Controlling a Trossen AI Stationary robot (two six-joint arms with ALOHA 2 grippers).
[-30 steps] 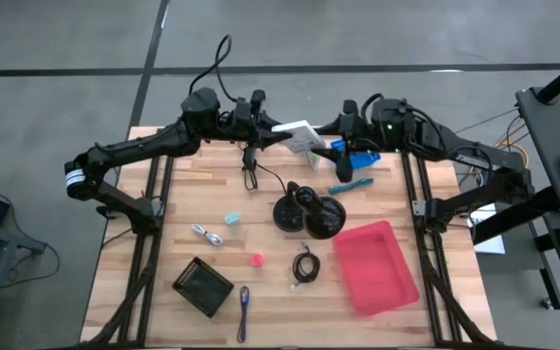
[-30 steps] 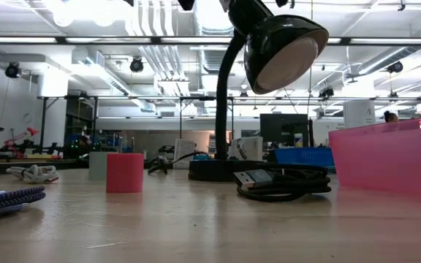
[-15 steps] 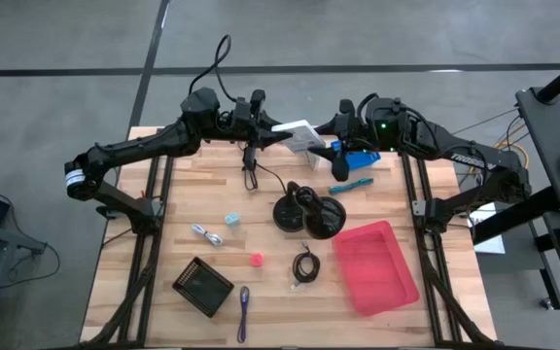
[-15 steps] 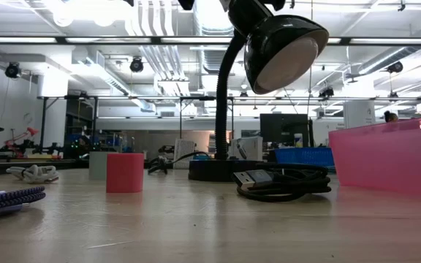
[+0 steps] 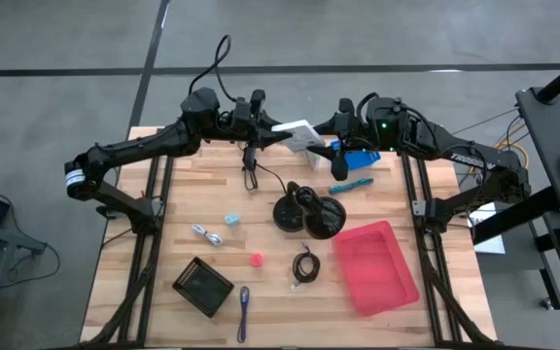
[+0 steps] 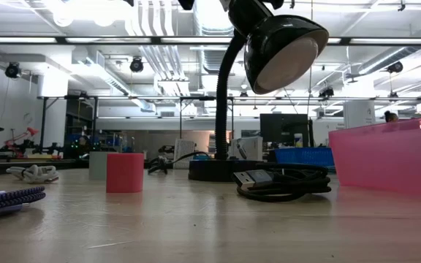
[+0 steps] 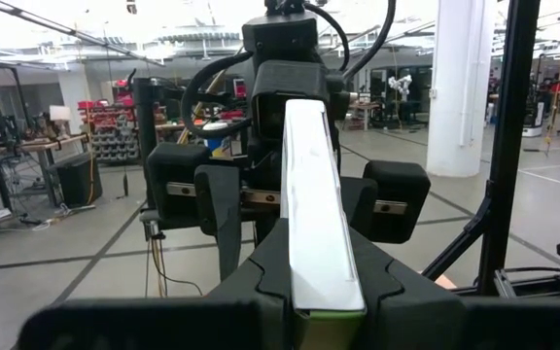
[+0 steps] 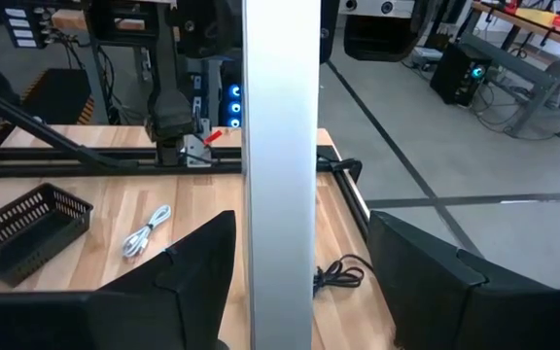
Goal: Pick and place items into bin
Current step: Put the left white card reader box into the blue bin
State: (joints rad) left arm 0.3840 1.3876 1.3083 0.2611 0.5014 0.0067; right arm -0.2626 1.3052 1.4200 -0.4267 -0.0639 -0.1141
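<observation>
Handing over a flat packet [image 5: 299, 136] seems to be the step in hand: both arms meet at the far edge of the worktop [image 5: 192, 199], the left hand [image 5: 261, 139] clenched on one end of the white, stiff-looking packet, as its wrist view shows the thin edge pinched between its fingers. The right hand [image 5: 336, 134] faces it with fingers spread to either side of the same packet, apparently not yet closed on it. My guess is the right hand must close before the left lets go, then carry the packet to the pink bin [image 5: 374, 265], a shallow, smooth plastic tray at the near right. Other items wait well apart: a slim teal marker [image 5: 350, 184], a small pale-blue cube [image 5: 231, 221], a pink cube [image 5: 257, 260], a coiled white cable [image 5: 206, 234], a coiled black cable [image 5: 305, 264] and a purple pen [image 5: 243, 309]. A glossy black lamp [image 5: 309, 214] with a round base stands mid-worktop, and a dark mesh basket [image 5: 202, 286] sits near the front.
</observation>
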